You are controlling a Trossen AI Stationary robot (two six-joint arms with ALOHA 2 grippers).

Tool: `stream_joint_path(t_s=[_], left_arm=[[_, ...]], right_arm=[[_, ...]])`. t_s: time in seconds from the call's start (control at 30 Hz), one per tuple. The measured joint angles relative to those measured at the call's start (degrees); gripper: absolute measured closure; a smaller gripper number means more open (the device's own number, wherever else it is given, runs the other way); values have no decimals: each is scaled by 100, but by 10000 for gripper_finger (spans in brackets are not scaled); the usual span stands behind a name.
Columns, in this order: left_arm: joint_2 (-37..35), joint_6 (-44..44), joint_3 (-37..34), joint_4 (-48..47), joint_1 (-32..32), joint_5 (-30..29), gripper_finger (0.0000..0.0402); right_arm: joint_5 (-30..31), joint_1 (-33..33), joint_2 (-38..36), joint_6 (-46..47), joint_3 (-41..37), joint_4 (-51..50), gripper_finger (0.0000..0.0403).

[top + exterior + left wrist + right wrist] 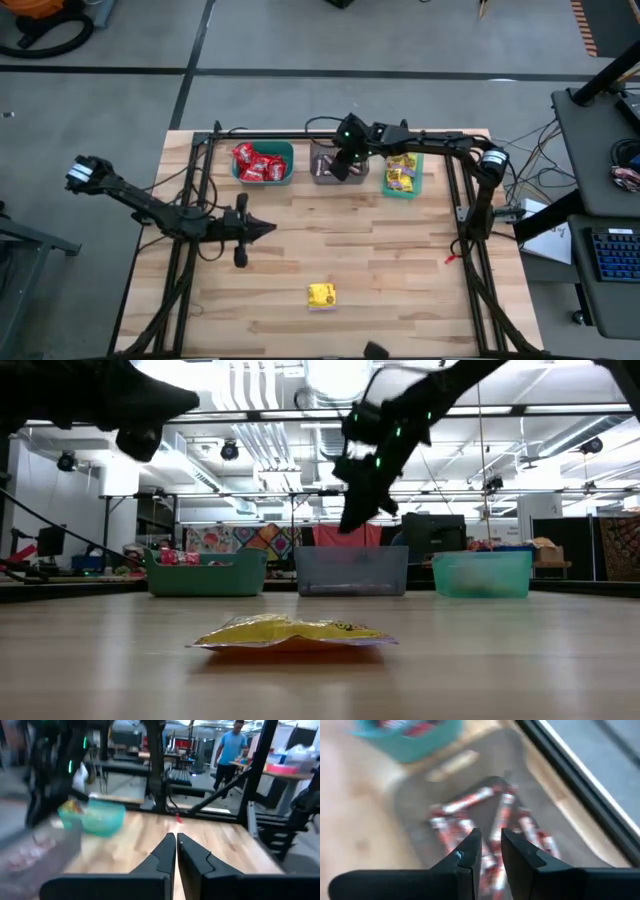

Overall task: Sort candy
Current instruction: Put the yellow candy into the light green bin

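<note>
The right gripper point(490, 847) hangs over the grey bin point(322, 150) in the middle of the back row, its fingers slightly apart with nothing seen between them. Directly below it, inside that bin, lies a loose heap of thin sticks point(485, 815), pinkish with dark red ends and shiny wrappers, crossing one another at all angles. To one side stands the teal bin point(286, 150) filled with red packets point(258, 163), to the other the green bin point(417, 185) holding yellow packets point(400, 173).

The left gripper point(176, 849) is pressed together and holds nothing; it hovers over the bare tabletop point(400, 260) on the left, well apart from the bins.

One yellow packet point(321, 295) lies alone near the front edge of the tabletop, flat with a slight puff in the middle, far from both grippers. It is the only sweet not in a bin, so the sorting looks nearly done.

That packet should be light and soft, with a slick, crinkly wrapper that can slide away under a push or slip from a shallow pinch. Lying so flat, it probably calls for fingers brought down astride its raised middle, across the narrow way, then closing gently so the contents are not crushed.
</note>
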Motion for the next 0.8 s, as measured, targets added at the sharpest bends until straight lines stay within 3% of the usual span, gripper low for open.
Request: stream_joint_path(t_s=[0.13,0.27,0.5,0.8], left_arm=[[12,-1242,0,-545,-42,30,402],[100,-2322,2,-1165,-86,266,402],[352,-2723,2,-1295,-201,292,402],[811,-2736,2,-1185,-201,285,402]], right_arm=[[-738,347,-290,159,216,-692,337],[-838,993,-557,-34,264,-1530,337],[-767,2577,-794,14,-178,-1579,337],[1026,4591,-574,793,-414,-1180,337]])
